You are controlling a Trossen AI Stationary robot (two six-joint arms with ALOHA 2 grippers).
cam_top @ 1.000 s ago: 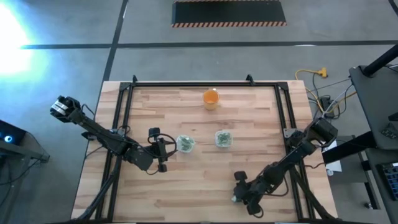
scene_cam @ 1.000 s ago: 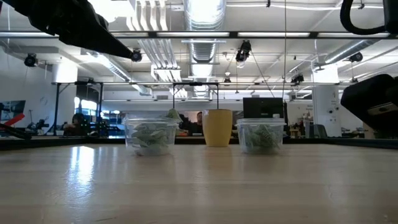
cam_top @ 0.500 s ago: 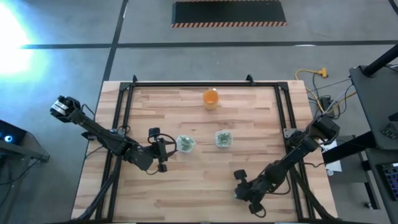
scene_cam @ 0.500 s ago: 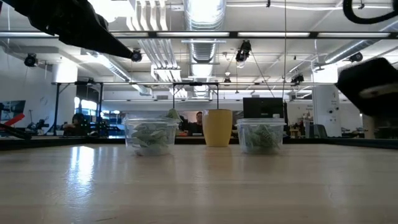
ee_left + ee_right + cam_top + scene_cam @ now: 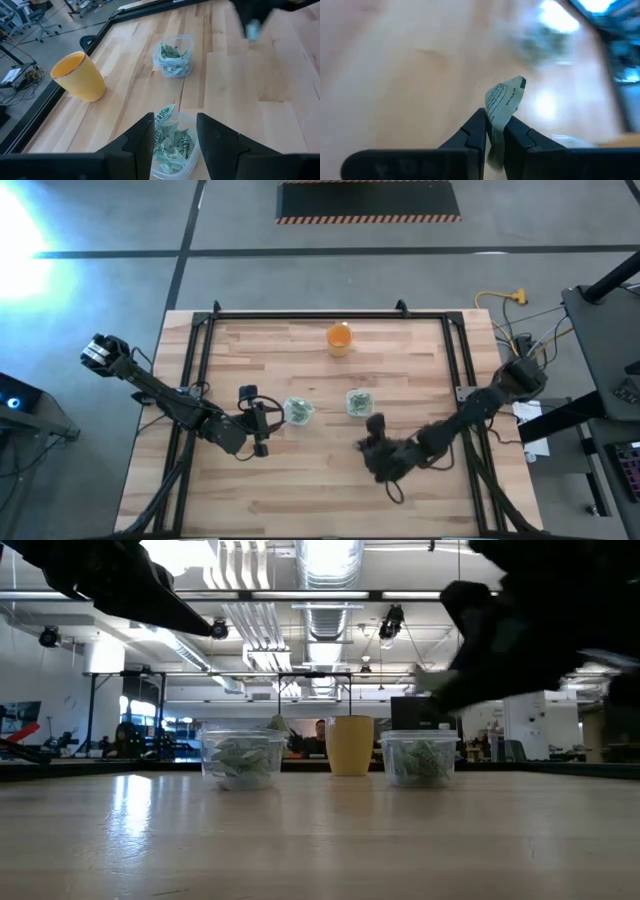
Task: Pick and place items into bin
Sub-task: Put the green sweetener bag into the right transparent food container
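Wood surface carries 2 tubs of items and a cup. Right tool pinches 1 item near the right tub; left tool hangs released over the left tub.

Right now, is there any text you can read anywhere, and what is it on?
Packet held in the right gripper: dark printed lines, too blurred to read.
Packets in the near tub: print too small to read.
Orange cup: no marking.
Nothing else legible.

Two clear tubs of pale green pieces flank an orange cup; a blurred dark arm, probably the right one, hangs above.
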